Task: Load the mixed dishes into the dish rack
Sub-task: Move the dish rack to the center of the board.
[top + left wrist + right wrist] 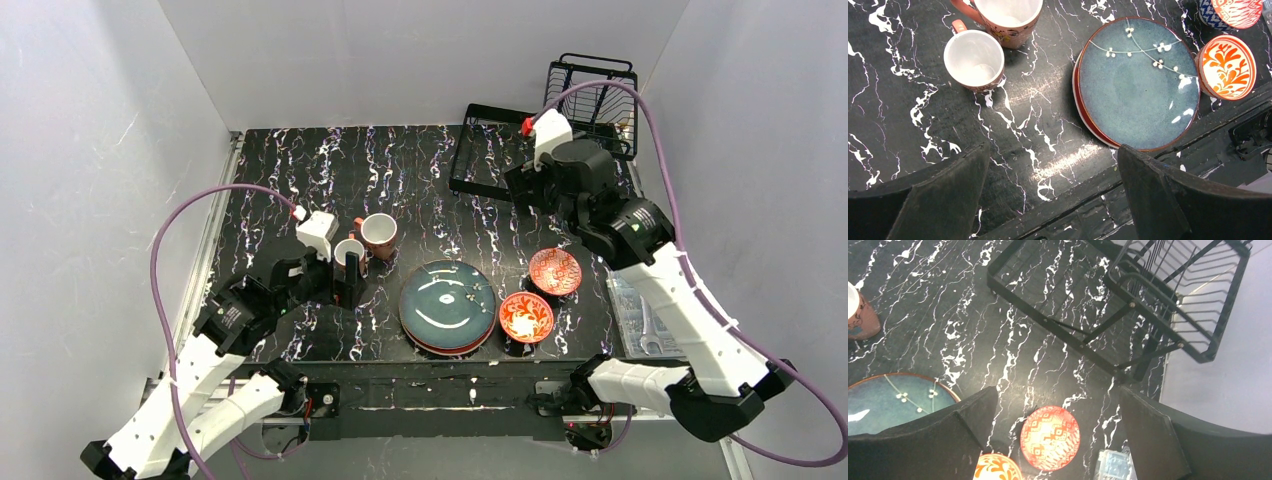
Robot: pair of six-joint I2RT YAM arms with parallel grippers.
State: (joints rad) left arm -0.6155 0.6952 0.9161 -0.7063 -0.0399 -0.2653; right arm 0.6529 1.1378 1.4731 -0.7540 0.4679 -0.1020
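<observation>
Your left gripper (1053, 150) stands wide, gripping nothing. Two mugs (974, 59), white insides bare, sit at 11 o'clock. At 1 o'clock the dark teal plate (1135, 85) hides all but a red rim beneath. Your right gripper (1058, 392) is wide too, a patterned bowl (1050, 437) at 6 o'clock, the dish rack (1048, 322) at 12, a wire basket (1204, 356) cut off at 2.
</observation>
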